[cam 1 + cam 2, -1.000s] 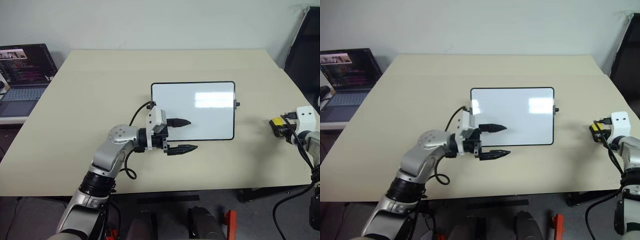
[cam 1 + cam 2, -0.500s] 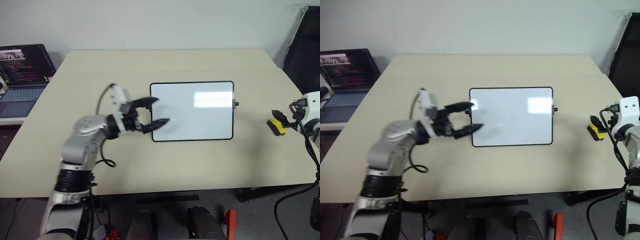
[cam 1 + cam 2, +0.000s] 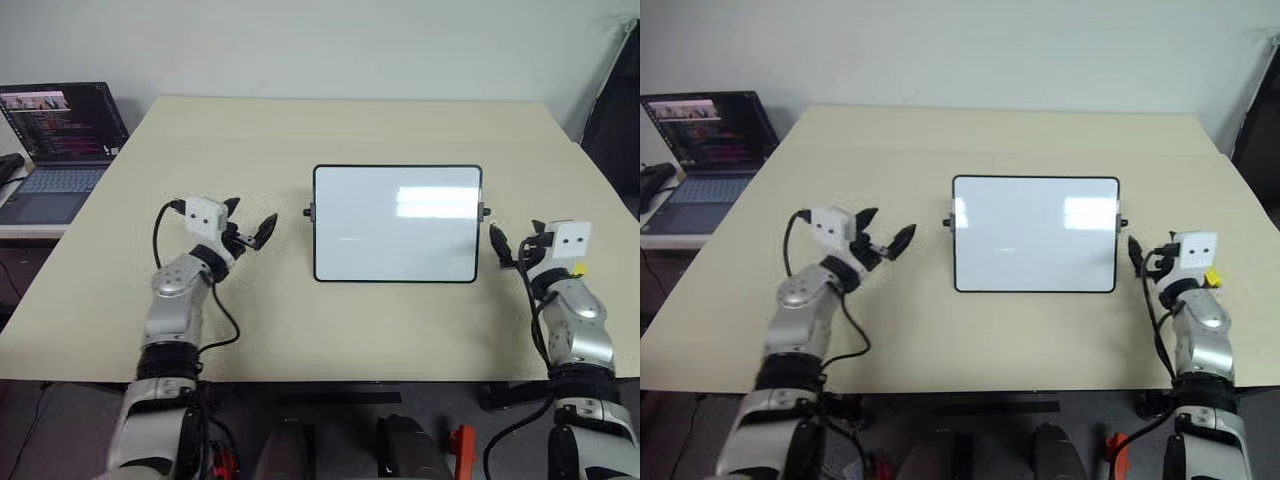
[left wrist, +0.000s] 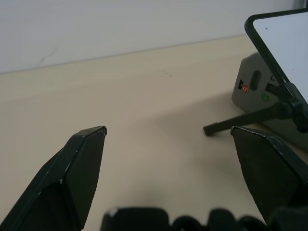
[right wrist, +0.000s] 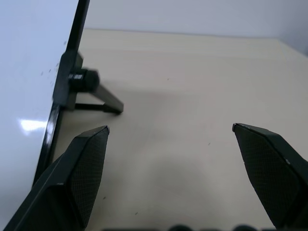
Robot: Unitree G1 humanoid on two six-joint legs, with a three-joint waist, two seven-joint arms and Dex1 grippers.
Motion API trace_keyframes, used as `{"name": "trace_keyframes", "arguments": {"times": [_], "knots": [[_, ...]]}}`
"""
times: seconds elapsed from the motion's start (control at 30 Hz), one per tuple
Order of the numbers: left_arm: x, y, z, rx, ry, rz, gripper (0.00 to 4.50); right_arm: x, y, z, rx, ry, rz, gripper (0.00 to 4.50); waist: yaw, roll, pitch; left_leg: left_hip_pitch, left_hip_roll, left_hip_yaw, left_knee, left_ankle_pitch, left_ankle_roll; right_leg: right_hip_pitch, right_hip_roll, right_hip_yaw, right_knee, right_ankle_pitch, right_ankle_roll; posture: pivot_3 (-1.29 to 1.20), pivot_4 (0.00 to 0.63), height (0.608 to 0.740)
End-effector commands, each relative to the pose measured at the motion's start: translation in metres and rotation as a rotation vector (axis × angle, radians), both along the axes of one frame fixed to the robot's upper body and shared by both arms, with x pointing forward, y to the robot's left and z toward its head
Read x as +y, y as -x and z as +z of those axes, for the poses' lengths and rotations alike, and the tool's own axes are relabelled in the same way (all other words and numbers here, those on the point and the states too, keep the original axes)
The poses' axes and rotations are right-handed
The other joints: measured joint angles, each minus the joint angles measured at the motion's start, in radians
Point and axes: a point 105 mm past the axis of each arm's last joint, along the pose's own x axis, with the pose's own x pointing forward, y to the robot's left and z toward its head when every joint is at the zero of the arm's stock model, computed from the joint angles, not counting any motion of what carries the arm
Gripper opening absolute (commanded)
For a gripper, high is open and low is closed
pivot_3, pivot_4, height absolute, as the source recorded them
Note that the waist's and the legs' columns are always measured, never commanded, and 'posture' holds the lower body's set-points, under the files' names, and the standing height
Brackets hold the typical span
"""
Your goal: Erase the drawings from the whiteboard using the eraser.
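eraser (image 3: pixel 1213 277): mostly hidden behind the right wrist module; a yellow sliver shows.
drawings: no blue marks can be told on the whiteboard (image 3: pixel 397 224) from the head views; too small if there.
whiteboard in wrist views: cut off by the edges; a corner and frame strip show.
laptop (image 3: pixel 58 140): cut off at the left edge.

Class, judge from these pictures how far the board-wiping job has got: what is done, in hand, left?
Done: the whiteboard looks wiped clean, no drawings visible. In hand: nothing; the left gripper and right gripper are open and empty, one at each side of the board. The eraser lies beside the right wrist. Left: apparently nothing.
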Motion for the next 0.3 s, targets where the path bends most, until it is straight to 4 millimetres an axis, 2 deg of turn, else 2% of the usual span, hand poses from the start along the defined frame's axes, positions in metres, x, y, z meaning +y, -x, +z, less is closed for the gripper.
{"name": "trace_keyframes", "arguments": {"times": [0.03, 0.13, 0.3], "knots": [[-0.013, -0.006, 0.002, -0.089, -0.010, 0.058, 4.50, -0.005, -0.003, 0.002, -0.040, -0.001, -0.050, 4.46, -0.001, 0.000, 0.000, 0.000, 0.000, 0.000, 0.000, 0.000, 0.000, 0.000, 0.000, 0.000, 0.000, 0.000, 0.000, 0.00, 0.150, 0.740], [-0.015, -0.010, 0.001, -0.109, 0.017, 0.095, 4.50, -0.006, -0.008, 0.004, -0.052, -0.019, -0.077, 4.46, -0.004, 0.000, 0.000, 0.000, 0.000, 0.001, 0.000, 0.000, 0.000, 0.000, 0.000, 0.001, 0.000, 0.000, 0.000, 0.00, 0.150, 0.740], [-0.017, -0.005, -0.011, -0.105, -0.004, 0.103, 4.50, 0.002, -0.011, -0.009, -0.006, -0.037, -0.053, 4.46, -0.008, 0.000, 0.000, 0.001, 0.000, 0.001, 0.000, 0.000, 0.000, 0.000, 0.000, 0.001, 0.000, 0.000, 0.000, 0.00, 0.150, 0.740]]}}
